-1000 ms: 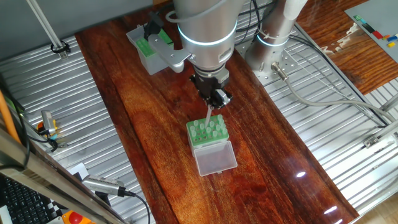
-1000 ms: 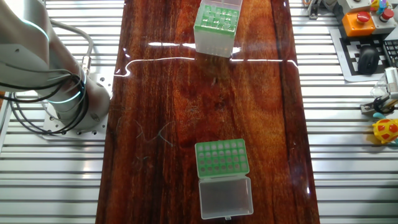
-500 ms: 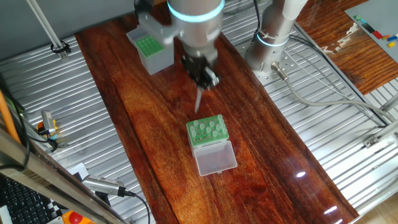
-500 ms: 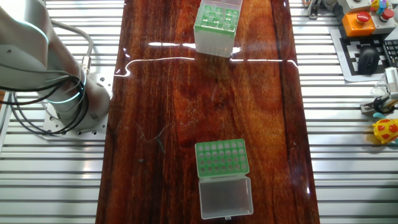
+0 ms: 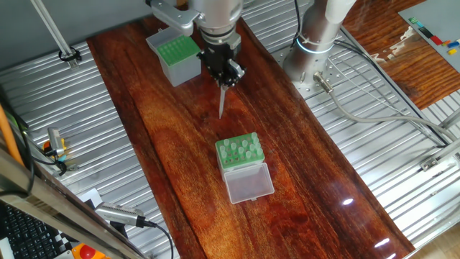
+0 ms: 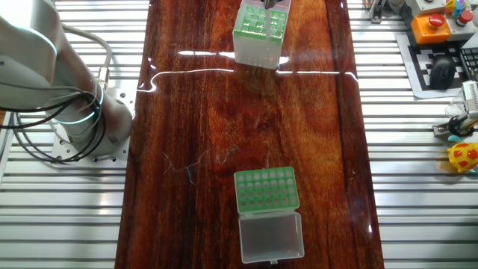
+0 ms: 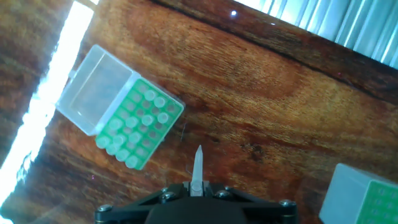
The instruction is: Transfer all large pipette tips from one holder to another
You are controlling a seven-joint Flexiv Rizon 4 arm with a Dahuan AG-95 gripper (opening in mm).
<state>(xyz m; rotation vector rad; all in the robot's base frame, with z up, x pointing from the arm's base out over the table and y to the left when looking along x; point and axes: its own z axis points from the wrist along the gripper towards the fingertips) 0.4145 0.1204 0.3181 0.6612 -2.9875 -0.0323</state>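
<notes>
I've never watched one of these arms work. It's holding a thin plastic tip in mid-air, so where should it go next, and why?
Probably onward to the taller translucent box. The gripper grips one pipette tip pointing down over bare wood, between the low green rack and that box, so carrying on and lining up over a hole seems sensible.

Pale tapered pipette tip (image 5: 221, 106) — point down, above bare wood — between low green rack (image 5: 239, 152), lid open, and taller translucent box (image 5: 176, 58).

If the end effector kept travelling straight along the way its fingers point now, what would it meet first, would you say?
Probably bare wooden table. The end effector points down, and the pipette tip it grips hangs over open wood between the low green rack and the taller box; depth is uncertain.
</notes>
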